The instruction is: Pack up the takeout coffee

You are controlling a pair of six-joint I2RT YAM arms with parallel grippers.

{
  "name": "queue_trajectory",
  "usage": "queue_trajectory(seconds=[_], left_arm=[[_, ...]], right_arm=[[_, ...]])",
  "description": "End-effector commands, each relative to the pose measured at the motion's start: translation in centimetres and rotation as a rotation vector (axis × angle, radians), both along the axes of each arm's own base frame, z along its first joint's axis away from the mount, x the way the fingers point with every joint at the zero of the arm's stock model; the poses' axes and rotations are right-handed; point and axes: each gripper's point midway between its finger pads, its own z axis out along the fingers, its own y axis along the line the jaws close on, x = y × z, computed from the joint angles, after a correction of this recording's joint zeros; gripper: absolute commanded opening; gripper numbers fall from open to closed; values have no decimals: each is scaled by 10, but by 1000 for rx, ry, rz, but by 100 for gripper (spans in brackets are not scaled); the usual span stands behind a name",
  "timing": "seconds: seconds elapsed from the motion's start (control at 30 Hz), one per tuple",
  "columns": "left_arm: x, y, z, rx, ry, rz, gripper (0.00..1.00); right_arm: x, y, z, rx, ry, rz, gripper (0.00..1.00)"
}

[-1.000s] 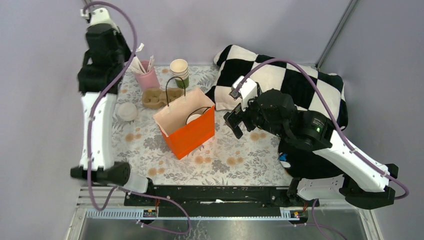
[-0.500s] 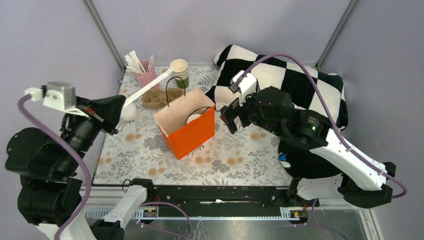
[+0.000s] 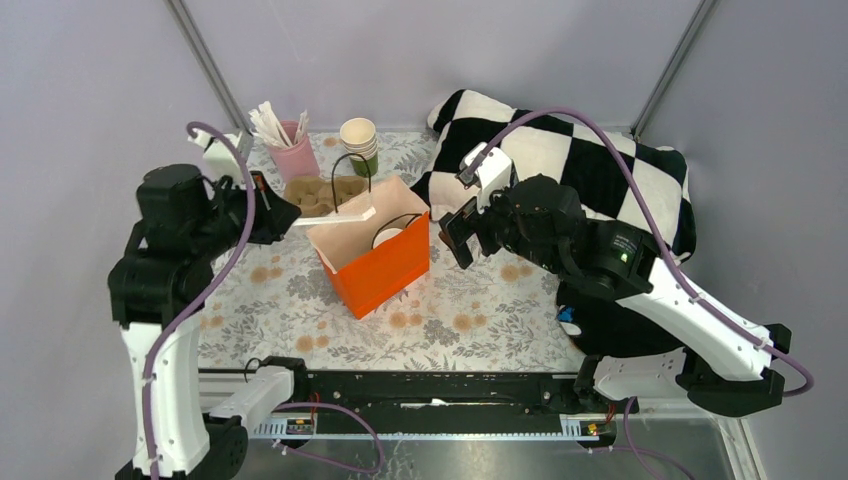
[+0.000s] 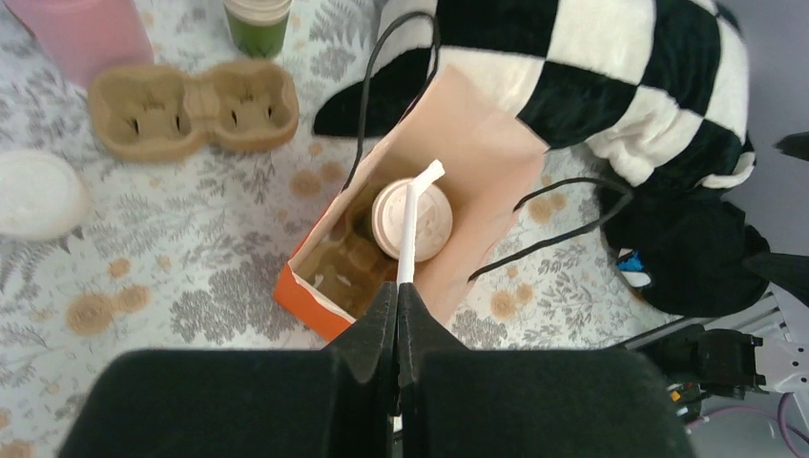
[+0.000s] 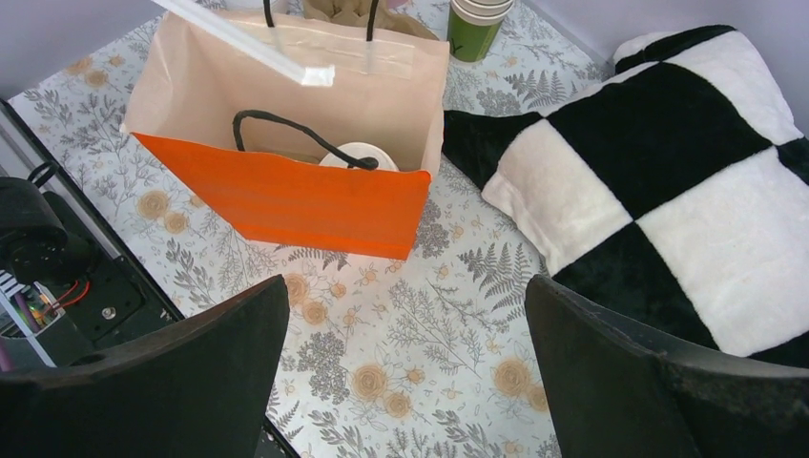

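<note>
The takeout coffee (image 3: 388, 237) stands inside the orange paper bag (image 3: 385, 275); only its round white lid shows, also in the left wrist view (image 4: 425, 215) and the right wrist view (image 5: 360, 156). My left gripper (image 3: 285, 218) is shut on a long white paper-wrapped straw (image 3: 335, 215). It holds the straw nearly level, with the far tip over the bag's opening. In the left wrist view (image 4: 397, 291) the straw (image 4: 408, 229) lies across the lid. My right gripper (image 3: 457, 235) is open and empty just right of the bag (image 5: 286, 200), above the tablecloth in its own view (image 5: 405, 296).
A pink cup of straws (image 3: 293, 155), a cardboard cup carrier (image 3: 325, 192) and a stack of lidless cups (image 3: 360, 145) stand behind the bag. A loose white lid (image 4: 38, 194) lies left of it. A black-and-white chequered cushion (image 3: 560, 160) fills the back right.
My left arm has swung round with the straw it already held and brought it down over the bag's opening. My right gripper has edged slightly left toward the bag.
</note>
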Motion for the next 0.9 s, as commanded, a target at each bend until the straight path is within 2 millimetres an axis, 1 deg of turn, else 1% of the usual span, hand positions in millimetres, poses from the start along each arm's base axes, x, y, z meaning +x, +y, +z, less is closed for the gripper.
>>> queue_trajectory(seconds=[0.0,0.07,0.1,0.13,0.17,0.23,0.27,0.37,0.43,0.53,0.63,0.7,0.77,0.83,0.87], left_arm=[[16,0,-27,-7,113,29,0],[25,3,-37,5,154,52,0],[30,6,-39,16,163,71,7],[35,9,-39,28,170,86,16],[39,9,-37,33,170,84,24],[46,5,-26,23,147,66,50],[49,5,-22,19,133,65,58],[57,9,-7,26,77,95,67],[60,10,9,15,19,103,74],[65,7,38,-16,-76,95,81],[65,1,65,-60,-150,76,86],[61,-5,81,-87,-206,44,89],[51,-8,99,-101,-286,20,93],[40,-5,120,-108,-383,28,98],[34,-3,129,-111,-432,35,99]], right_arm=[[1,-10,16,63,-34,-33,100],[4,-10,20,58,-62,-36,100],[6,-10,22,54,-71,-38,100],[7,-9,25,51,-77,-41,100],[8,-8,28,51,-76,-43,100],[7,-6,28,52,-59,-38,100],[6,-6,25,56,-48,-37,100],[4,-13,15,59,-38,-56,100],[6,-24,19,60,-57,-101,100],[17,-43,42,80,-112,-209,100],[21,-56,68,123,-161,-269,100],[23,-66,82,149,-179,-315,100],[25,-82,96,170,-199,-389,100],[27,-99,113,198,-231,-458,100],[27,-107,123,219,-250,-487,100]])
